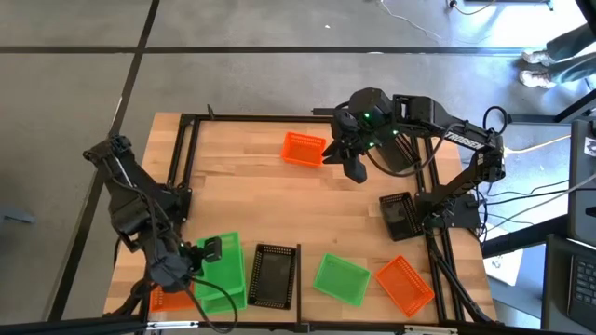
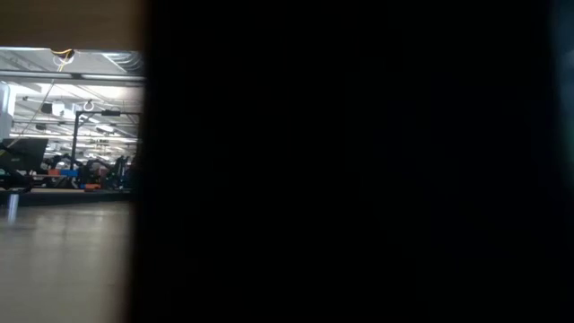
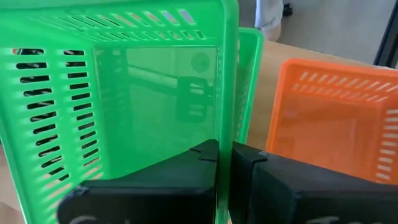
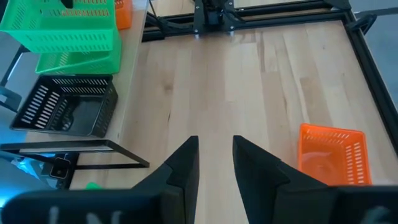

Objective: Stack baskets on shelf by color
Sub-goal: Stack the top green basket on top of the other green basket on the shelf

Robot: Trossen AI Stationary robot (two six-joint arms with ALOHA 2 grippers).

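A: While I look straight down from the high view, I have the left gripper at the table's seven o'clock corner, pinched tight on the wall of a green basket and holding it just above a second green basket

B: And its neighbours?

A: An orange basket sits at the green one's eight o'clock, touching it or nearly; a black basket sits at its three o'clock on the pale shelf, against the thin dark divider

B: Right side?

A: The right gripper hovers at the table's one o'clock, fingers parted with nothing between them, just beside another orange basket at its nine o'clock. A second black basket lies at three o'clock by the frame. At five o'clock a loose green basket and a third orange basket lie side by side

B: The low camera?

A: Mostly blocked by something dark; I cannot tell what
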